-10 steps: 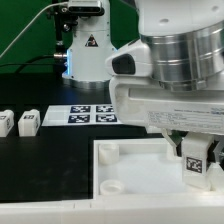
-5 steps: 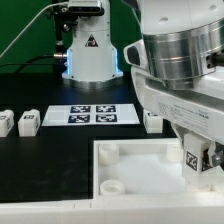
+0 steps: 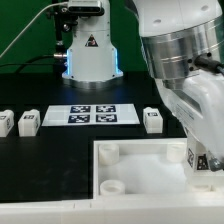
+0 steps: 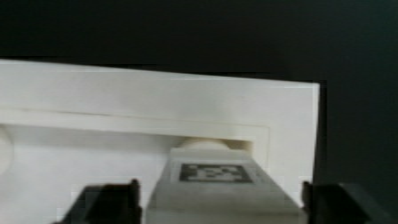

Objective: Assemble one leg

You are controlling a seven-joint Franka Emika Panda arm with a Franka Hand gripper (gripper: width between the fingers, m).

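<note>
My gripper [image 3: 202, 163] is shut on a leg [image 3: 208, 159], a small white block with a black-and-white tag. It holds the leg at the near corner of the large white tray-like piece [image 3: 140, 160], on the exterior view's right. In the wrist view the leg [image 4: 217, 176] stands between my two dark fingers [image 4: 107, 203], over a round corner socket of the tray-like piece [image 4: 160, 95]. My gripper [image 4: 222, 208] holds the leg's upper part. Three more legs stand on the black table: two [image 3: 28, 122] at the exterior view's left and one [image 3: 152, 120] behind the tray-like piece.
The marker board [image 3: 92, 115] lies flat on the table behind the tray-like piece. The arm's white base [image 3: 90, 50] stands at the back. A round corner socket [image 3: 115, 187] shows near the tray-like piece's front.
The arm has turned and tilted, keeping the leg at the tray-like piece's corner. The leg behind the tray-like piece has come into sight.
</note>
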